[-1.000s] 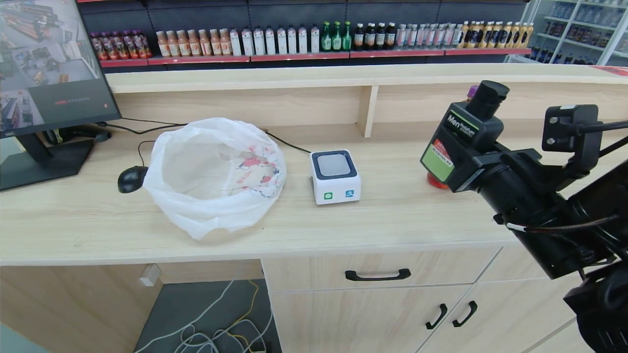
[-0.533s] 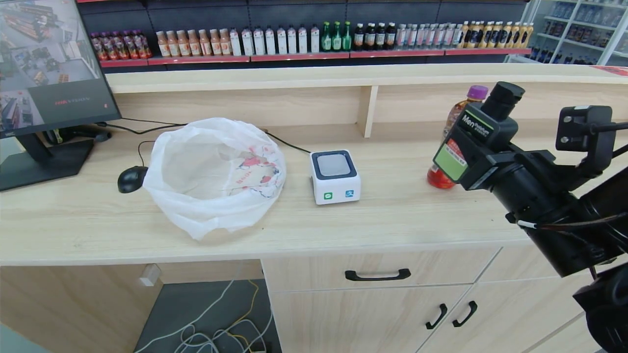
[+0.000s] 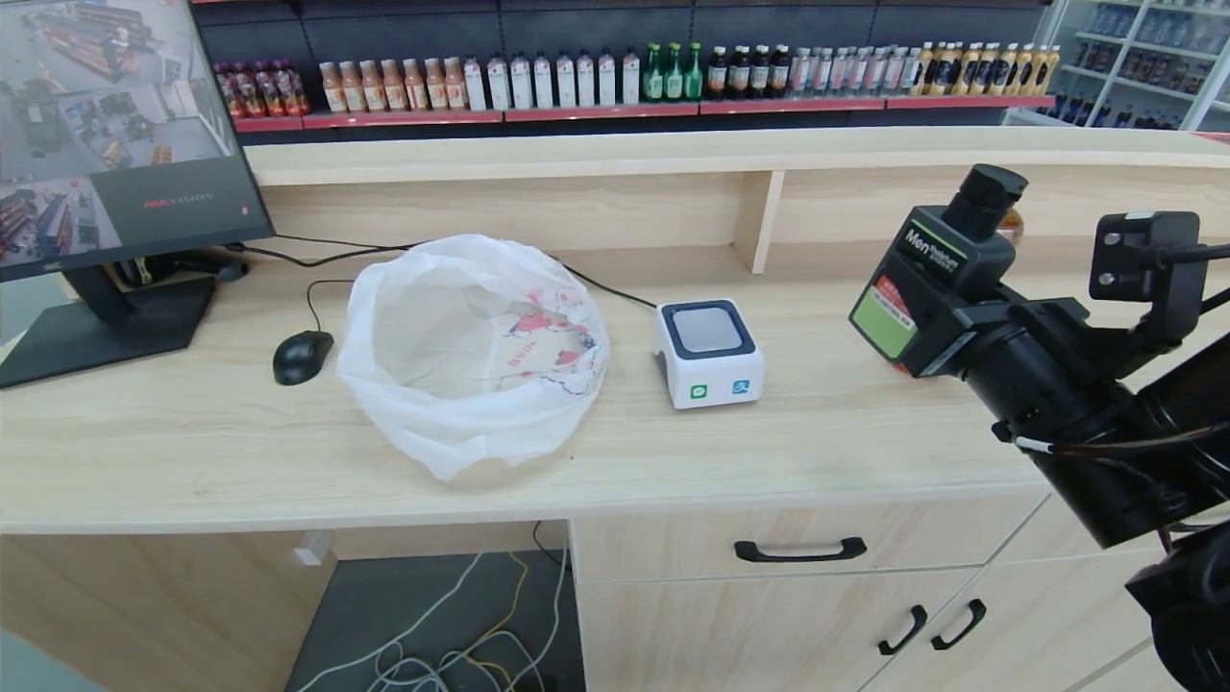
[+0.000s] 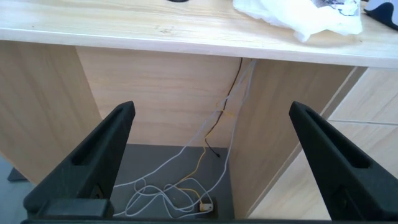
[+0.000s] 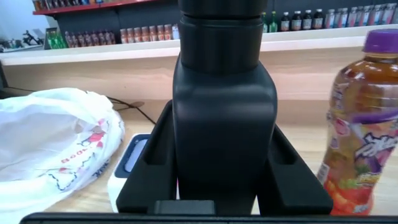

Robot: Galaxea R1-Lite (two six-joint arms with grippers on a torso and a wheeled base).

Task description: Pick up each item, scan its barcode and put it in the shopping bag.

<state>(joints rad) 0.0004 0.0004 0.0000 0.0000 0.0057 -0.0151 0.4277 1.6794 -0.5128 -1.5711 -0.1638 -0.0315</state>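
My right gripper (image 3: pixel 951 327) is shut on a black bottle (image 3: pixel 927 279) with a green and red label, held tilted above the right end of the wooden counter (image 3: pixel 192 452). The right wrist view shows the black bottle (image 5: pixel 224 106) upright between the fingers of my right gripper (image 5: pixel 224 180). A tea bottle with a purple cap (image 5: pixel 357 124) stands on the counter beside and behind it. The white scanner (image 3: pixel 709 351) sits mid-counter, left of the held bottle. The open white shopping bag (image 3: pixel 476 346) lies left of the scanner. My left gripper (image 4: pixel 211 124) hangs open in front of the counter.
A monitor (image 3: pixel 125 125) stands at the far left with a black mouse (image 3: pixel 301 356) beside the bag. A raised ledge (image 3: pixel 577 154) runs along the counter's back, with shelves of bottles (image 3: pixel 625 77) behind. Drawers (image 3: pixel 798 550) and loose cables (image 4: pixel 186 186) lie under the counter.
The head camera has shifted, so the whole scene sits further right. Before that, my right gripper carried the black bottle right; it now covers the tea bottle.
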